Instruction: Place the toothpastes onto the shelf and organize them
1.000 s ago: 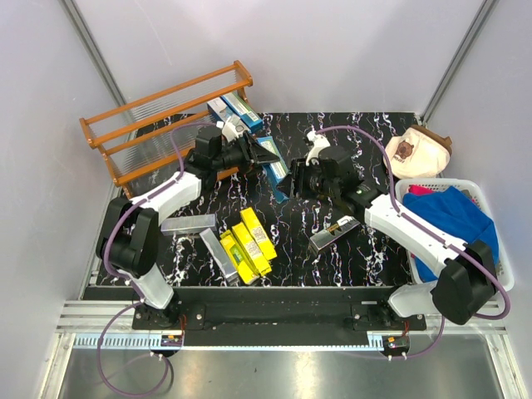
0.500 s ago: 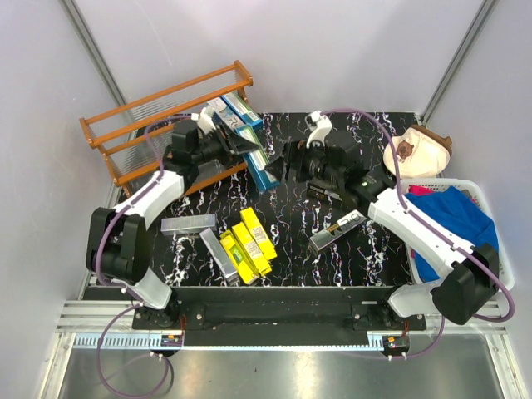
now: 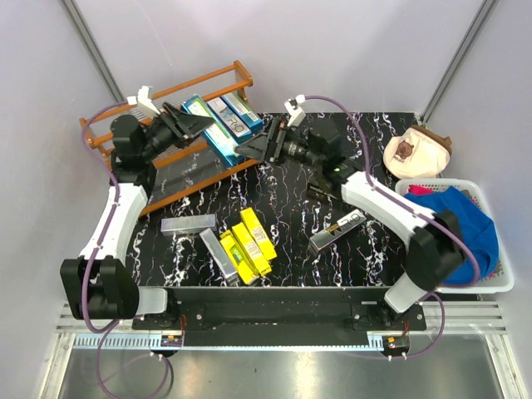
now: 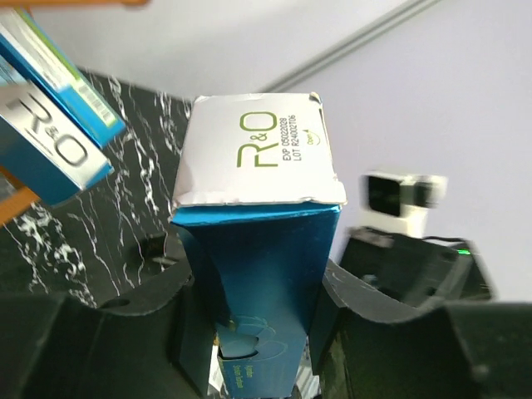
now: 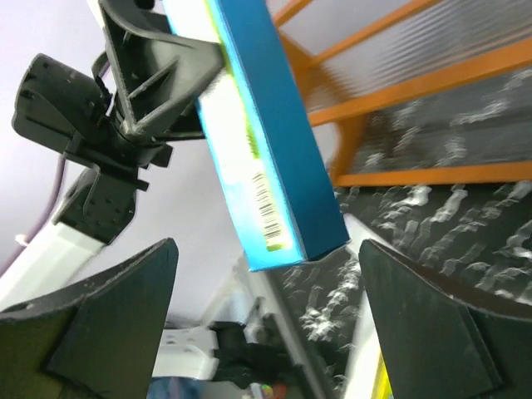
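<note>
A blue-teal toothpaste carton [image 3: 220,148] hangs in the air just in front of the orange-brown shelf [image 3: 133,116]. My left gripper [image 3: 195,126] is shut on it. In the left wrist view the carton [image 4: 258,241] sits between the jaws, white end flap up. My right gripper [image 3: 253,143] stands open just right of the carton's free end [image 5: 274,166], touching nothing. Two blue-teal cartons [image 3: 226,108] lie at the shelf's right end. Yellow cartons [image 3: 248,243], silver ones [image 3: 188,223] and a black one [image 3: 336,231] lie on the black marbled table.
A white basket [image 3: 504,278] with blue cloth [image 3: 453,220] stands at the right edge. A beige bag-like object [image 3: 418,151] lies behind it. The shelf's orange rails [image 5: 432,100] stand close behind the held carton.
My right gripper opened and let go of the blue carton. My left arm lifted and swung back left toward the shelf with the carton; the right arm followed to the left.
</note>
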`<state>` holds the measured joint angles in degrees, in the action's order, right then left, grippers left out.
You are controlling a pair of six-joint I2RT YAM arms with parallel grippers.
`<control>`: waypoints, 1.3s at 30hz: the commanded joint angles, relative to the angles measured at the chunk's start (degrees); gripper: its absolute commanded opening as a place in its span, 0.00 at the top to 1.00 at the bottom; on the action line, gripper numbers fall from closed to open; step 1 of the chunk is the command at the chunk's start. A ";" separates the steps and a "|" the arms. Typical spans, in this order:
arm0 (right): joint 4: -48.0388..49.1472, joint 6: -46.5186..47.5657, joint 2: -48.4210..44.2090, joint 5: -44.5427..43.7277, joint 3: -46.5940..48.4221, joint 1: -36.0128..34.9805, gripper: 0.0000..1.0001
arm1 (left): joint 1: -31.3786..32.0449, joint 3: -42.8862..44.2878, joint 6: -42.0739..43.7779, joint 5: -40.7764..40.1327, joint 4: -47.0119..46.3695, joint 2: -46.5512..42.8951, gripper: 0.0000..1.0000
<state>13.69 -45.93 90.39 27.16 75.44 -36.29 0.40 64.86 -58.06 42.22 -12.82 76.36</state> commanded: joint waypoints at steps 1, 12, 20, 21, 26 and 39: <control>20.39 -17.94 7.06 10.37 2.78 -0.36 0.00 | -3.56 1.67 -2.40 3.66 -4.50 -3.67 0.64; 32.69 -26.57 14.11 12.04 5.24 -0.88 0.13 | -5.06 -0.79 -5.31 4.45 -7.48 -5.34 0.65; 36.84 -31.24 16.49 14.33 5.69 -1.85 0.28 | -5.24 -3.25 -8.73 2.26 -12.84 -5.17 0.65; 37.19 -31.24 16.31 14.41 4.99 -1.94 0.28 | -5.24 -3.42 -8.99 2.08 -13.28 -5.08 0.65; 37.19 -31.23 16.13 14.85 4.63 -1.94 0.31 | -5.24 -4.39 -11.89 2.34 -17.76 -4.46 0.65; 39.66 -33.34 16.14 15.82 4.54 -1.94 0.61 | -5.15 -7.03 -12.60 0.59 -20.05 -4.46 0.61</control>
<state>47.97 -77.30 107.87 40.66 79.07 -37.17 -4.67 58.54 -72.42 44.60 -27.90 72.77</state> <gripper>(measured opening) 0.497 0.430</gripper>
